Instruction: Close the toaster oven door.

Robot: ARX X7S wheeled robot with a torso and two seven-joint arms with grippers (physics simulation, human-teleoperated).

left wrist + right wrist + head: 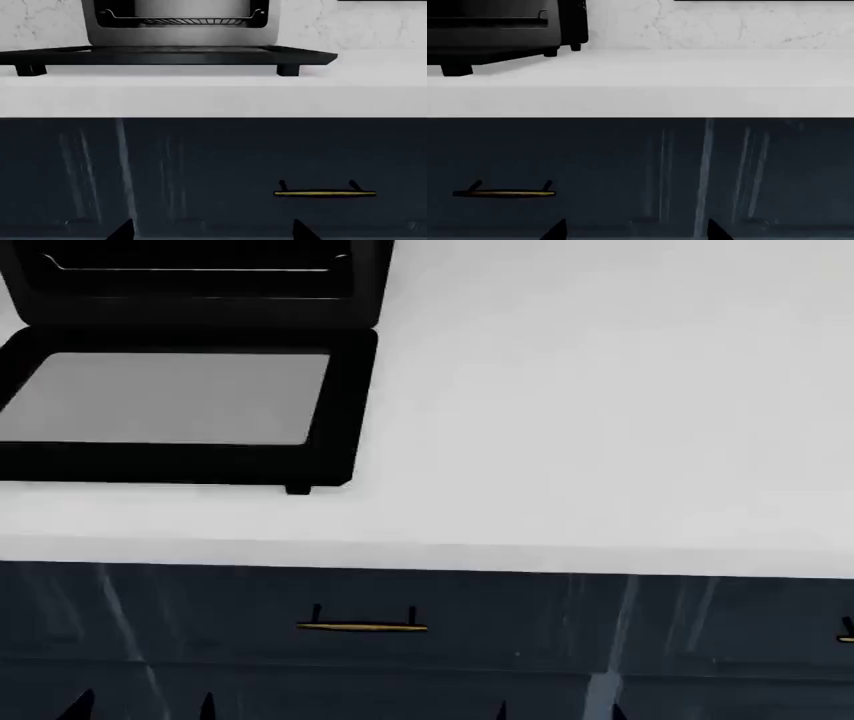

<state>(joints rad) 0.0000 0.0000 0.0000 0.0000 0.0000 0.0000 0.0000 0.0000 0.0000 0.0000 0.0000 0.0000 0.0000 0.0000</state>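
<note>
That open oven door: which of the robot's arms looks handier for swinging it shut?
Probably the left. Its wrist camera squarely faces the toaster oven door, lying flat; the right wrist view catches only its corner, and the head view shows it left.

No text, label, brand, number or sign can be read in any view; every visible surface is unmarked.

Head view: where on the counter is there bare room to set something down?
The white counter is bare from the toaster oven door rightward to the frame edge, and along the front strip above the drawers. The far left is crowded: the open door lies flat before the toaster oven.
</note>
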